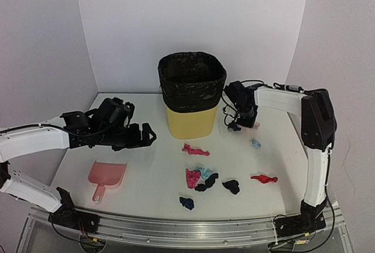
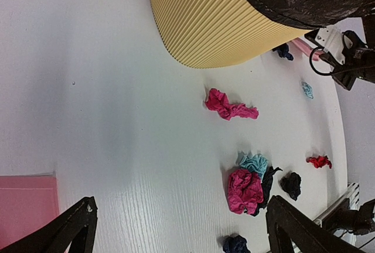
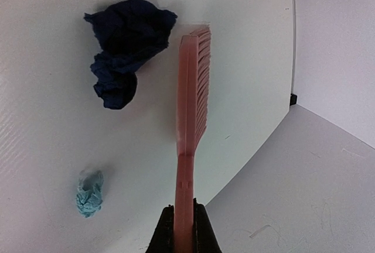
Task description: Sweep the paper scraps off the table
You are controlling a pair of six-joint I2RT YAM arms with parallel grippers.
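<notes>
Several paper scraps lie on the white table [image 1: 146, 165]: a pink one [image 1: 195, 149], a pink, light blue and black cluster [image 1: 200, 178], a black one [image 1: 231, 186], a navy one [image 1: 186, 202], a red one [image 1: 264, 178] and a light blue one [image 1: 255, 143]. My right gripper [image 3: 183, 229] is shut on the handle of a pink brush [image 3: 190, 106], right of the bin, with a navy scrap [image 3: 126, 48] just beside the bristles. My left gripper [image 1: 143, 136] is open and empty above the table, left of the scraps; the cluster [image 2: 249, 185] shows between its fingers.
A yellow bin with a black liner [image 1: 190, 98] stands at the back centre. A pink dustpan [image 1: 106, 177] lies at the front left, below my left arm. White walls close the back and sides; a metal rail [image 1: 187, 229] runs along the front edge.
</notes>
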